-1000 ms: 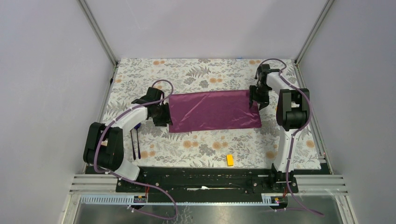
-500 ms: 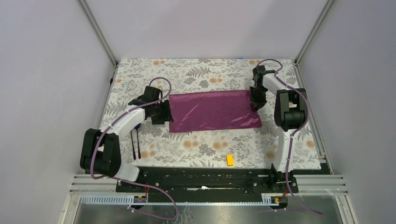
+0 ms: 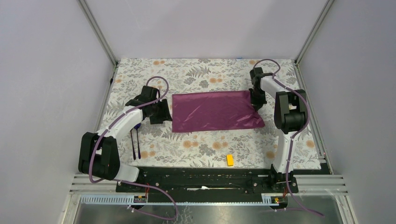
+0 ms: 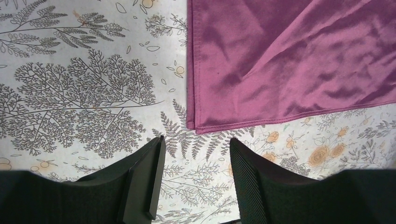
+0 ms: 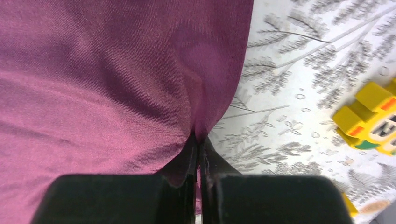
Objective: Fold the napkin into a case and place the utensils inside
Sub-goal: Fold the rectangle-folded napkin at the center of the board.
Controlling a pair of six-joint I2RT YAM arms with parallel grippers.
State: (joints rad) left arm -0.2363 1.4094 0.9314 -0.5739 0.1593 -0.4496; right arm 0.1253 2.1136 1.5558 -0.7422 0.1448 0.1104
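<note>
The napkin point(image 3: 215, 111) lies folded into a plum-purple rectangle in the middle of the floral mat. My right gripper point(image 3: 256, 102) sits at its right edge, and in the right wrist view the jaws point(image 5: 199, 140) are shut on a pinched fold of the napkin point(image 5: 93, 70). My left gripper point(image 3: 163, 112) stands just off the left edge. In the left wrist view it point(image 4: 196, 144) is open over bare mat, a short way from the corner of the napkin point(image 4: 289, 60). The utensils point(image 3: 135, 142), two dark sticks, lie beside the left arm.
A yellow block point(image 3: 229, 160) rests near the front of the mat. Another yellow block point(image 5: 369, 116) shows to the right of the right gripper. Grey walls and metal posts close the mat in on three sides.
The right gripper has come down onto the napkin's right edge and shut on it. The left gripper has opened wider and risen a little, off the cloth. The napkin has shifted slightly right.
</note>
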